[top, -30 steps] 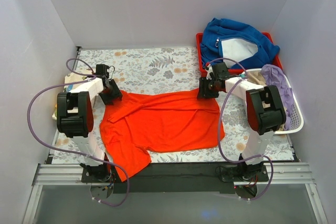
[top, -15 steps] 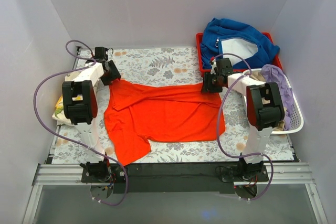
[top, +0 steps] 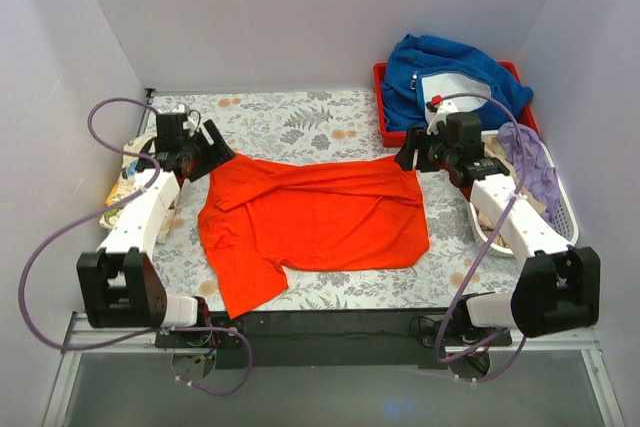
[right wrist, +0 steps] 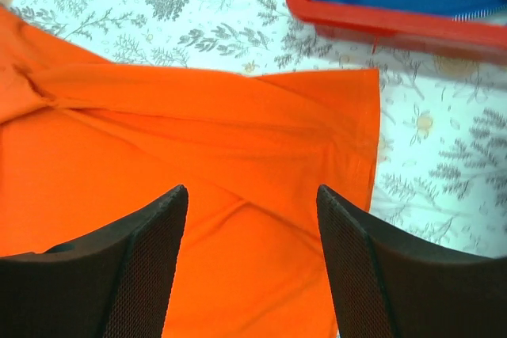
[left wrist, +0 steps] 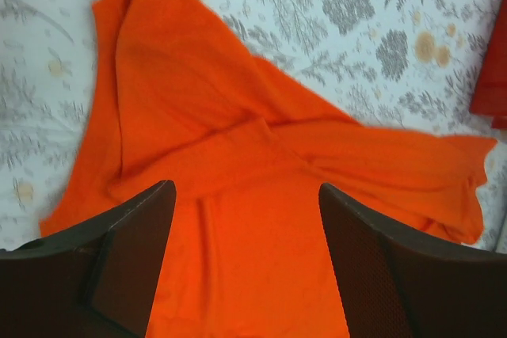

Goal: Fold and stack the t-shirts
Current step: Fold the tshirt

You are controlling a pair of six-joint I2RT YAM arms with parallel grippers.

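Because spread for folding, orange t-shirt (top: 315, 222): centre of frame, flat on floral surface (top: 290, 122), top edge doubled over.
Left fingers (left wrist: 135, 251): wide apart, empty, poised over shirt's upper-left end.
Right fingers (right wrist: 142, 267): wide apart, empty, over upper-right corner, likely to regrasp.

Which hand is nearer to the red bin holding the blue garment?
Right. The right hand hovers just in front of the red bin; the left hand is far off, at the orange shirt's opposite end.
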